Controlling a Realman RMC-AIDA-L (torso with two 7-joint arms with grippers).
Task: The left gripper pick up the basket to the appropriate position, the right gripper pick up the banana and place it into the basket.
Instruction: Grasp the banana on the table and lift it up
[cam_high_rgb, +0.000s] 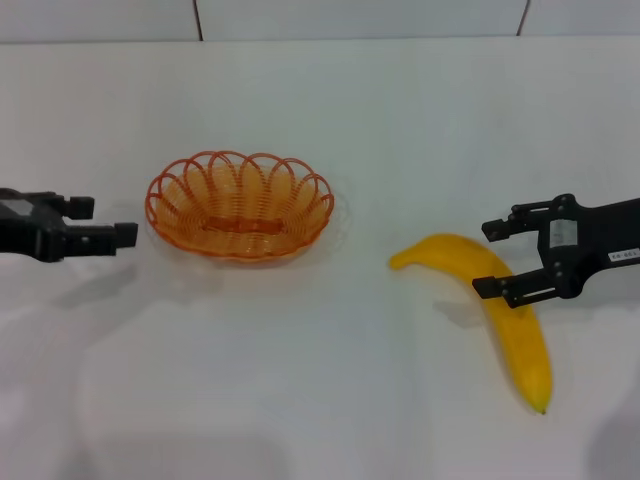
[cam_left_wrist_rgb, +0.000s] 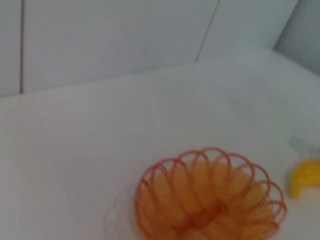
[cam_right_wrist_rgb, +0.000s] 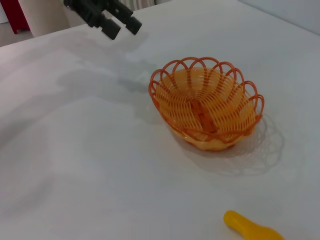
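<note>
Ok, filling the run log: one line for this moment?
left end effector: open, beside basket | right end effector: open, hovering over banana | basket empty

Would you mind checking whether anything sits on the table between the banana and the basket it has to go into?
Nothing visible does: only bare white table lies between the banana and the empty basket.

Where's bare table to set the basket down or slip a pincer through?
Free: the wide strip between the basket and the banana, the near table in front of both, and the stretch behind them. Tight: the small gap between left pincer and basket; the right pincer hovers over the banana.
</note>
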